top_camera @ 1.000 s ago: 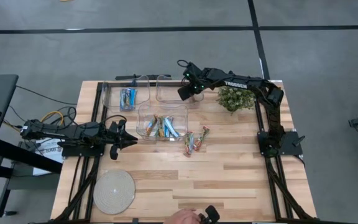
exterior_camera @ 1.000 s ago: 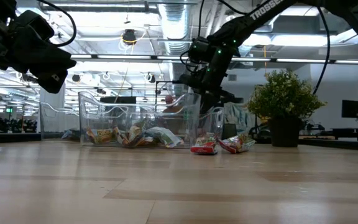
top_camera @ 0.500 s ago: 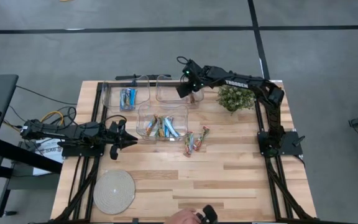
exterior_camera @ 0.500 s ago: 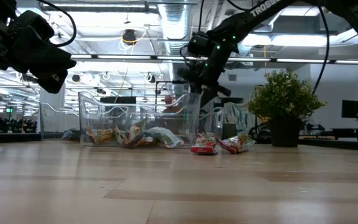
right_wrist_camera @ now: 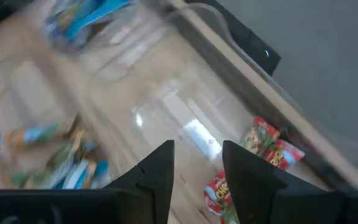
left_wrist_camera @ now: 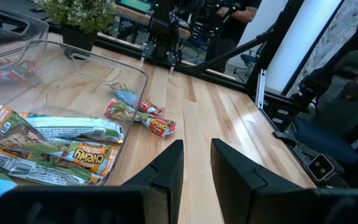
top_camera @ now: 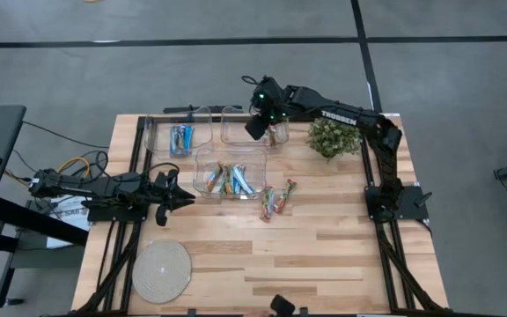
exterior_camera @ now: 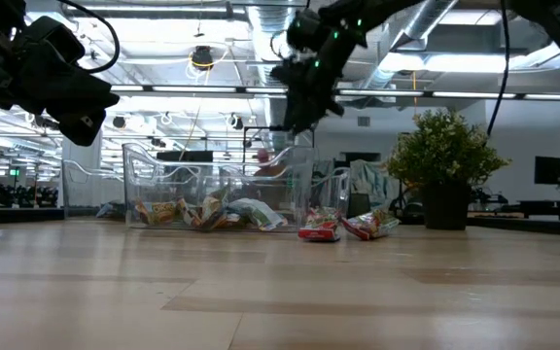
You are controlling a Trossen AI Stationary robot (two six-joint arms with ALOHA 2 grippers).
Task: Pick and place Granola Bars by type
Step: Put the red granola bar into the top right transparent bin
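The right claw (top_camera: 255,129) hangs above the back right bin (top_camera: 252,126), fingers (right_wrist_camera: 156,171) parted with nothing between them. Below it, in that bin's corner, lie red bars (right_wrist_camera: 265,142). In the low view this claw (exterior_camera: 297,107) sits high above the bins, clear of their rims.

Just left of that bin stands the back left bin (top_camera: 180,134), which holds bright blue bars (top_camera: 181,137). In front of the two, the middle bin (top_camera: 229,172) carries a mixed heap of bars (top_camera: 227,180): blue, tan and multicoloured wrappers lying across each other. Just right of the middle bin, loose bars (top_camera: 276,199) lie on the table (top_camera: 324,238), red and green ones touching one another. A potted plant (top_camera: 333,137) stands near the back right of the table, beside the right arm.

The left claw (top_camera: 176,195) waits at the table's left edge, near the middle bin, released, its fingers (left_wrist_camera: 164,171) apart and empty. A round pale disc (top_camera: 161,271) lies at the front left.
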